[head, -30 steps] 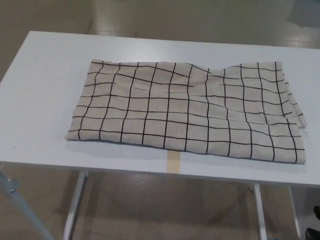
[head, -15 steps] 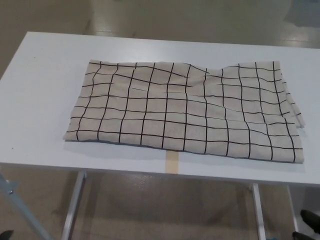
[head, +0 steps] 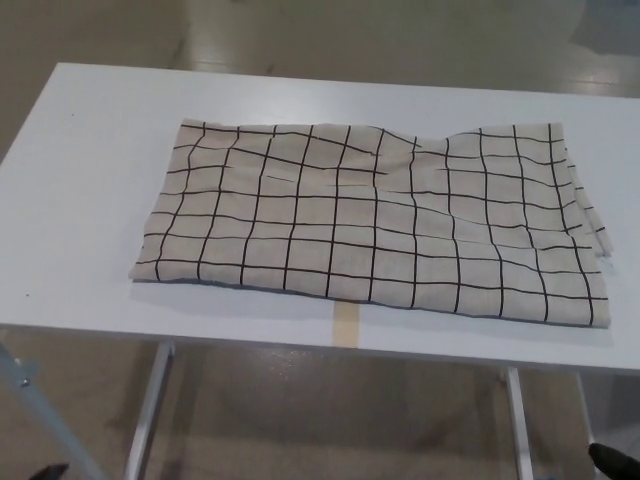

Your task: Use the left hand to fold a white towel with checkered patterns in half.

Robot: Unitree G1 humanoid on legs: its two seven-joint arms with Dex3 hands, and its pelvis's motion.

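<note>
Stretching across nearly the whole picture, the white table point(head: 90, 200) is the biggest thing out here, with its near edge running along the bottom and its far edge up top against the tan floor point(head: 350, 30). Bare tabletop shows on the left side of the cloth and in a band along the back, so there is open room on those two sides. Next down in size, the towel point(head: 370, 225) lies flat in the middle of the table, cream-white with a black grid, already looking doubled over in layers at its right end. Its left edge sits well in from the table's left edge; its right edge runs close to the picture's right border; its front edge lies near the table's front edge. A few soft ripples cross the upper right part. Just at the front edge, a strip of tan tape point(head: 346, 325) peeks out from under the cloth. Below, grey table legs point(head: 150, 410) angle down. Only dark tips of the hands show at the bottom corners, so their fingers can't be judged.
</note>
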